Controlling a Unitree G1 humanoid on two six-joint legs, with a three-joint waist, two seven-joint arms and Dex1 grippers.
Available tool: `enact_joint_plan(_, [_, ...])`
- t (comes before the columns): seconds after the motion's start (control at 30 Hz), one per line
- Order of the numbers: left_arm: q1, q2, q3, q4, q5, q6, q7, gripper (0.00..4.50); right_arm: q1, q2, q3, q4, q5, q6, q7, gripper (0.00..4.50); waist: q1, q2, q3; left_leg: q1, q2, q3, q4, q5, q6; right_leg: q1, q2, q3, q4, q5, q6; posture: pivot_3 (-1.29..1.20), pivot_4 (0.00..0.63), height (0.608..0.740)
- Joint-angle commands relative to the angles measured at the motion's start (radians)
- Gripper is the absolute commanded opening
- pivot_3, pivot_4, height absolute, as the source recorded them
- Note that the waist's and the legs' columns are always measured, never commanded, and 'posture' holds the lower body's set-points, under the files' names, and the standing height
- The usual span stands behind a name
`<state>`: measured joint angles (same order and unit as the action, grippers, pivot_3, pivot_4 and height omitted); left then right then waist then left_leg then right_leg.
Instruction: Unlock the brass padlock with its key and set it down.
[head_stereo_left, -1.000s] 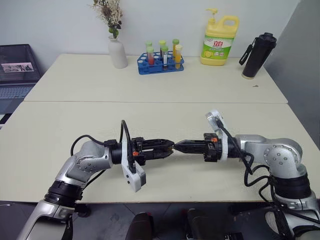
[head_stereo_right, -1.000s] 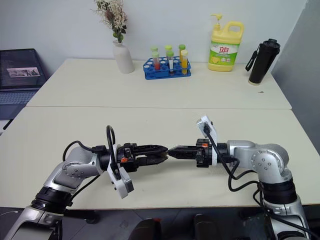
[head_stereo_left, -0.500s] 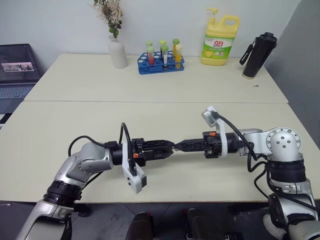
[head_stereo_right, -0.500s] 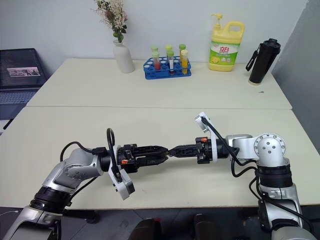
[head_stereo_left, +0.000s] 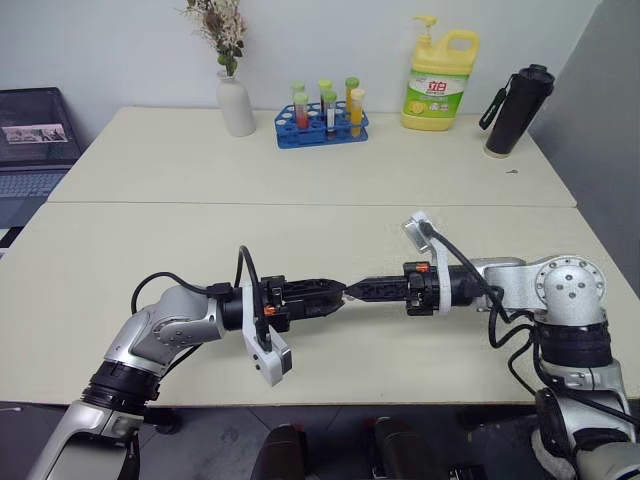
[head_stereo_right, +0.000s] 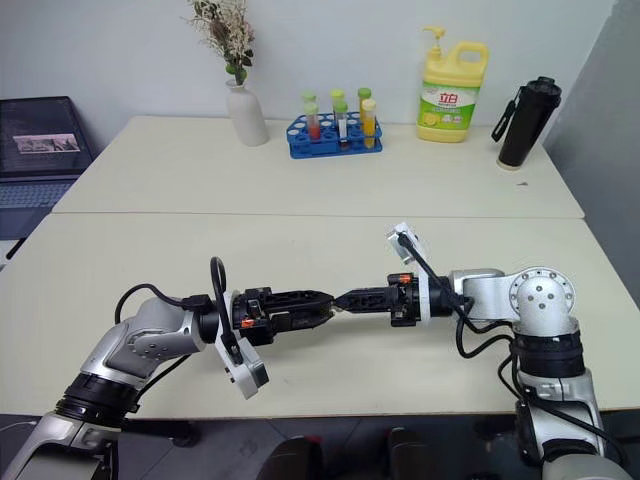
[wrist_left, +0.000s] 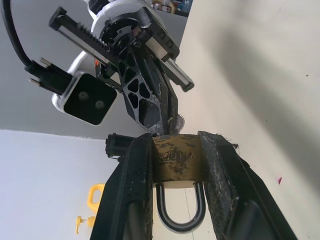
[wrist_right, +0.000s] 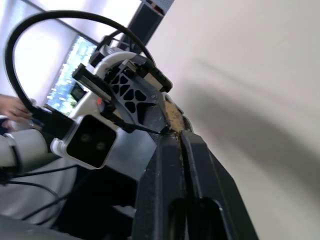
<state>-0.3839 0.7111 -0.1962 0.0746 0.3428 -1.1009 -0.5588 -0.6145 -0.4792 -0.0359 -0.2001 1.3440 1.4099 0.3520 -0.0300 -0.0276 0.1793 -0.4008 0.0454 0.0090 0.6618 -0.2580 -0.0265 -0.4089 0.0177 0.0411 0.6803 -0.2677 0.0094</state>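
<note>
The left claw (wrist_left: 175, 200) is clamping the brass padlock (wrist_left: 176, 161) by its body, shackle pointing back toward the wrist and looking closed, both held in the air above the front bench (head_stereo_left: 120, 290). The right claw (wrist_left: 162, 117) is meeting it tip to tip, its black fingers (wrist_right: 172, 165) lying almost together with a thin gap; a bit of silvery metal, probably the key (wrist_left: 178, 121), is showing at the lock's end, though whether it is still pinched I cannot tell. Compared with a second ago, the right wrist has rolled, its camera mount now sitting slightly farther out from the arm, while both claws are staying at the same meeting point. That is suggesting the key is being turned, with the lock not yet open. Farther back are standing a vase (head_stereo_left: 236, 104), a test-tube rack (head_stereo_left: 322, 128), a detergent bottle (head_stereo_left: 439, 82) and a black flask (head_stereo_left: 514, 110).
</note>
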Motion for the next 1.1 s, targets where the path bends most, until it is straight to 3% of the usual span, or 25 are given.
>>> enact_joint_plan(0.03, [-0.003,0.005,-0.023,-0.02,-0.006,-0.009,0.006,0.98,0.018,-0.049,0.056,-0.127,-0.142,-0.154,0.159,1.33,0.0,0.0,0.0,0.0,0.0,0.0,0.0,0.0,0.0,0.0,0.0,0.0,0.0,0.0,0.0,0.0,0.15,0.74])
enact_joint_plan(0.1, [-0.004,0.008,-0.024,-0.02,-0.009,-0.005,0.009,0.98,0.03,-0.078,0.082,-0.153,-0.223,-0.232,0.227,2.04,0.0,0.0,0.0,0.0,0.0,0.0,0.0,0.0,0.0,0.0,0.0,0.0,0.0,0.0,0.0,0.0,0.15,0.74])
enact_joint_plan(0.2, [-0.005,0.011,-0.025,-0.02,-0.013,-0.002,0.011,0.98,0.047,-0.119,0.111,-0.164,-0.311,-0.313,0.323,2.05,0.0,0.0,0.0,0.0,0.0,0.0,0.0,0.0,0.0,0.0,0.0,0.0,0.0,0.0,0.0,0.0,0.15,0.74])
enact_joint_plan(0.33, [-0.006,0.012,-0.027,-0.022,-0.016,0.002,0.013,0.98,0.079,-0.147,0.109,-0.178,-0.311,-0.316,0.399,2.05,0.001,0.0,0.0,0.0,0.0,0.0,0.0,0.0,0.0,0.0,0.0,0.0,0.0,0.0,0.0,0.0,0.15,0.74])
enact_joint_plan(0.93, [-0.016,0.008,-0.031,-0.032,-0.015,0.01,0.017,0.98,0.132,-0.051,0.082,-0.194,-0.243,-0.23,0.313,2.05,0.001,0.0,0.0,0.001,0.0,0.0,0.0,0.0,0.0,0.0,0.0,0.0,0.0,0.0,0.0,0.0,0.15,0.74])
enact_joint_plan(1.03, [-0.013,0.007,-0.031,-0.033,-0.014,0.011,0.018,0.98,0.129,-0.046,0.075,-0.188,-0.238,-0.221,0.303,1.43,0.001,0.0,0.0,0.0,0.0,0.0,0.0,0.0,0.0,0.0,0.0,0.0,0.0,0.0,0.0,0.0,0.15,0.74])
enact_joint_plan(1.1, [-0.012,0.007,-0.031,-0.033,-0.013,0.011,0.018,0.98,0.128,-0.045,0.073,-0.185,-0.238,-0.217,0.3,0.78,0.001,0.0,0.0,0.0,0.0,0.0,0.0,0.0,0.0,0.0,0.0,0.0,0.0,0.0,0.0,0.0,0.15,0.74])
